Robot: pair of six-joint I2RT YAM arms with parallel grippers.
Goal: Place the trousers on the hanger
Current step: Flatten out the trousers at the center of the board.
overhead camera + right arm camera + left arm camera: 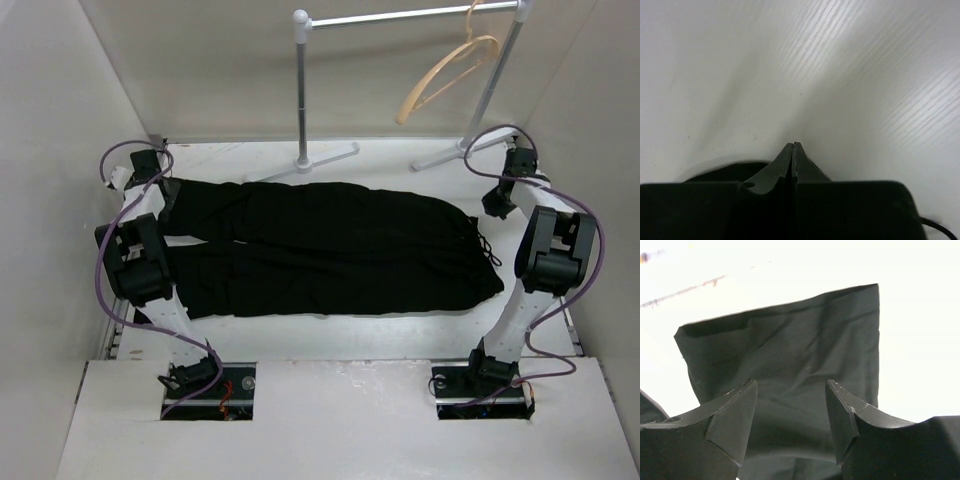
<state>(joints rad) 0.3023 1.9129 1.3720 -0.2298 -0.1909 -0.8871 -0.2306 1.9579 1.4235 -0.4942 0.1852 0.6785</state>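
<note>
By the table's (350, 335) far left corner, the left end effector (790, 390) hovers, jaws apart, over a leg cuff of the trousers (330, 250). A shallow pinch there may catch only one layer, and the soft cloth could slide out. The trousers lie flat across the table, cuffs left, waist right. The right end effector (793, 146), jaws together on nothing, sits just beyond the waist. Above the far right corner the hanger (445, 75) dangles from the rail (400, 17) and might swing.
</note>
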